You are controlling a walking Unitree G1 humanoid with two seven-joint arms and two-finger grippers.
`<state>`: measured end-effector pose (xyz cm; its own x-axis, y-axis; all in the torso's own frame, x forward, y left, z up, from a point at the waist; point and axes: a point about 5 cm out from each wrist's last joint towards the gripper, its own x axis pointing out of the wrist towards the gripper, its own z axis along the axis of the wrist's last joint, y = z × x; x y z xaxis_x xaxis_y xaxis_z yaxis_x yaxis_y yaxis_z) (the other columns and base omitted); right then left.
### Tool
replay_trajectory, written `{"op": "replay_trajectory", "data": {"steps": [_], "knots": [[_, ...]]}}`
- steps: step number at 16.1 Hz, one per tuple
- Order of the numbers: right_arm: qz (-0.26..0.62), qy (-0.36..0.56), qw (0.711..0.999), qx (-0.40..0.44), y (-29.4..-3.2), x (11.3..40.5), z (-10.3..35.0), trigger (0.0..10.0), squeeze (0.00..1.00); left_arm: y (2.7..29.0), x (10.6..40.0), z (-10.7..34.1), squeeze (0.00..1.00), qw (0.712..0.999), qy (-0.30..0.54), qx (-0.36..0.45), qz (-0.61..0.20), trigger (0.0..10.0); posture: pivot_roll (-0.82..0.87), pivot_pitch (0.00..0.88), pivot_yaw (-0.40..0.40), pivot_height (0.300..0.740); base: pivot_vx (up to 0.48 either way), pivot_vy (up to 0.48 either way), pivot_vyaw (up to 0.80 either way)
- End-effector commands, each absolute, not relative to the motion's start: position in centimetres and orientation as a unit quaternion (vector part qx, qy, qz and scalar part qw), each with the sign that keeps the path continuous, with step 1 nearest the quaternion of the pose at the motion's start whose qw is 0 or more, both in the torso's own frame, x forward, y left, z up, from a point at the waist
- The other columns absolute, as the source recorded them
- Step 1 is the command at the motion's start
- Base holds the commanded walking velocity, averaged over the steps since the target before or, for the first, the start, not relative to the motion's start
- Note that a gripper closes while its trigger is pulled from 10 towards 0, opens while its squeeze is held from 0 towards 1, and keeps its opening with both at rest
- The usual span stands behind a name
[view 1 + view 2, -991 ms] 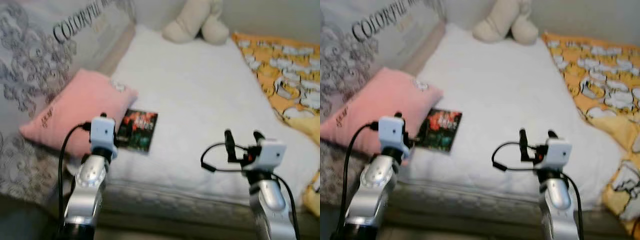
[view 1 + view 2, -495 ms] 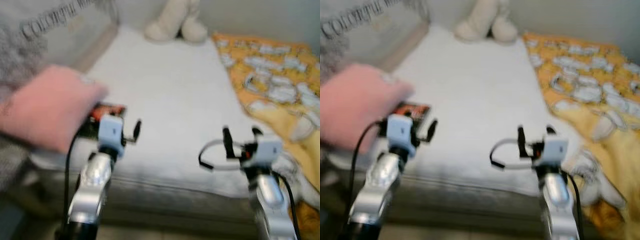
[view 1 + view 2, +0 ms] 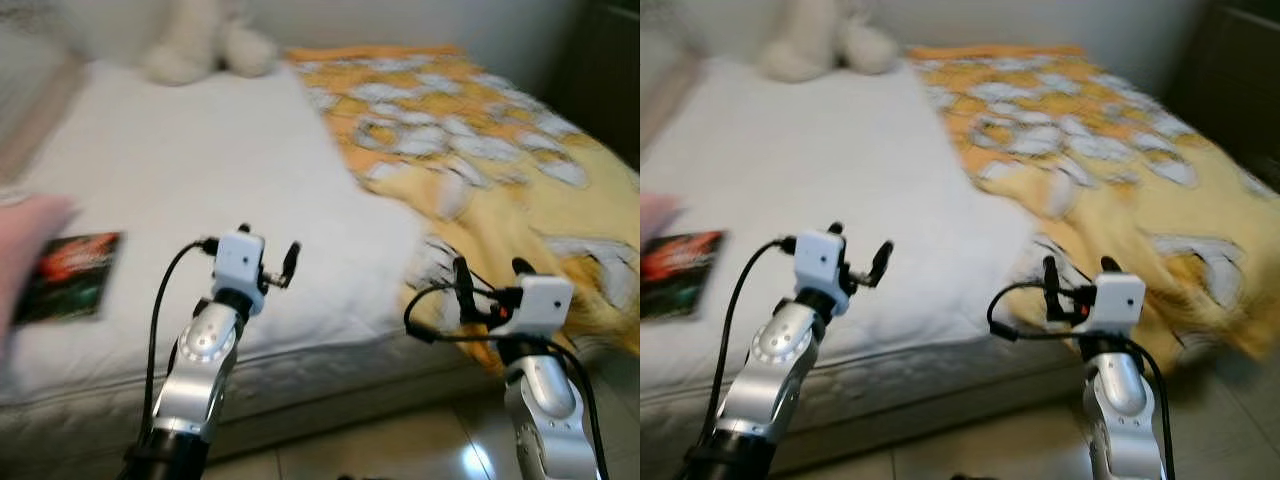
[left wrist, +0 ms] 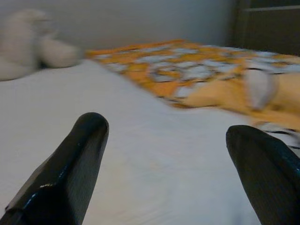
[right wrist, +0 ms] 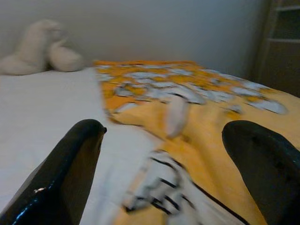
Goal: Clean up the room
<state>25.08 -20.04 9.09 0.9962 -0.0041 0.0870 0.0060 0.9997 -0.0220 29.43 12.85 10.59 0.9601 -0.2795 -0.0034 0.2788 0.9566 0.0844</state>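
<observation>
Both grippers hang empty with fingers spread wide above the near edge of a bed point(image 3: 200, 170): the left gripper point(image 3: 280, 268) over bare white mattress, the right gripper point(image 3: 490, 270) at the corner where a yellow blanket point(image 3: 520, 170) spills toward the floor. Nothing is held or touched yet. Just ahead of the right gripper lies the blanket's rumpled hem, and beyond it the patterned spread runs up the far side of the bed. Well to the left of the left gripper lie a dark book point(image 3: 70, 275) and, beside it, the edge of a pink pillow point(image 3: 20, 250); a cream plush toy point(image 3: 200, 45) sits far ahead by the wall. The head views are blurred, so any reach begun now could land short or off target, and a loose pinch on the hem may drag the blanket onto the floor rather than straighten it. Count: two grippers, one blanket, one book, one pillow, one plush toy.
</observation>
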Motion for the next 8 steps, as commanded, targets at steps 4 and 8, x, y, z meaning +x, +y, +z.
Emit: {"op": "replay_trajectory", "data": {"steps": [4, 8], "knots": [[-0.011, -0.043, 0.999, -0.011, -20.6, 24.8, 8.8, 10.0, 0.0, 12.3, 29.9, 10.3, 0.0, 0.986, 0.01, 0.035, -0.164, 10.0, -0.1, 0.0, -0.016, 0.74, 0.0, 0.48, -0.6], [-0.04, -0.053, 0.998, 0.014, -21.2, 24.1, 8.8, 10.0, 0.0, 12.2, 30.6, 9.3, 0.0, 0.989, 0.049, -0.007, -0.138, 10.0, -0.13, 0.0, -0.002, 0.74, 0.0, 0.341, -0.56]]}}
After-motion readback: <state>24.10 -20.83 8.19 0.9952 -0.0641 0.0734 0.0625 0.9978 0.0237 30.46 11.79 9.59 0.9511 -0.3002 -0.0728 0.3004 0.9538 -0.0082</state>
